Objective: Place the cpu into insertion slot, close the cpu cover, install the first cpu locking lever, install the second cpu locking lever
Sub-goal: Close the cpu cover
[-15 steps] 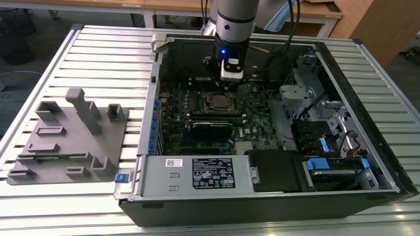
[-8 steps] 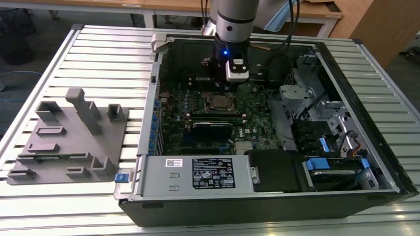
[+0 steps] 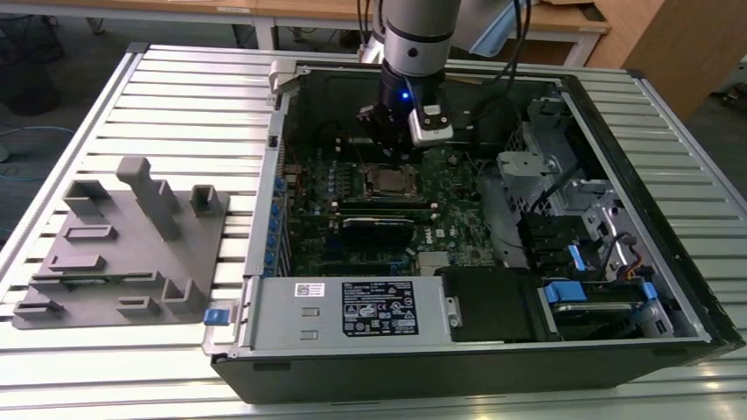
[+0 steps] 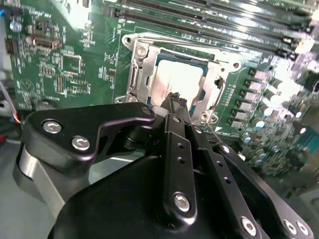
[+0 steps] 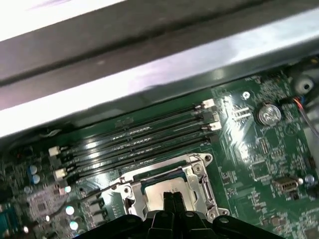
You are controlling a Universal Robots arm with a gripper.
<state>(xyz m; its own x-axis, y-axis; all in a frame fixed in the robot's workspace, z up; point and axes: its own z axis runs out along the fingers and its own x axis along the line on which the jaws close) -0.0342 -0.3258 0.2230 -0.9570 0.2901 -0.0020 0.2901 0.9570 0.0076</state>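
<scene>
Green board [image 4: 65, 64], cpu [image 4: 177, 79] beneath tool [image 4: 175, 102]

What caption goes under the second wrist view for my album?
Shut gripper at the cpu, which lies framed by the cpu cover.

Computer case [image 3: 467, 372] is laid open on the slatted table [image 3: 175, 96], with a fixture block [image 3: 117, 254] set beside it at the exterior view's left. Inside, the cpu [image 4: 177, 82] is seated in the insertion slot [image 4: 160, 62] and framed by the cpu cover [image 4: 135, 74]. Memory slots [image 5: 134, 142] are lined up just beside it. The gripper [image 5: 173, 198] is held right above the cpu.
</scene>
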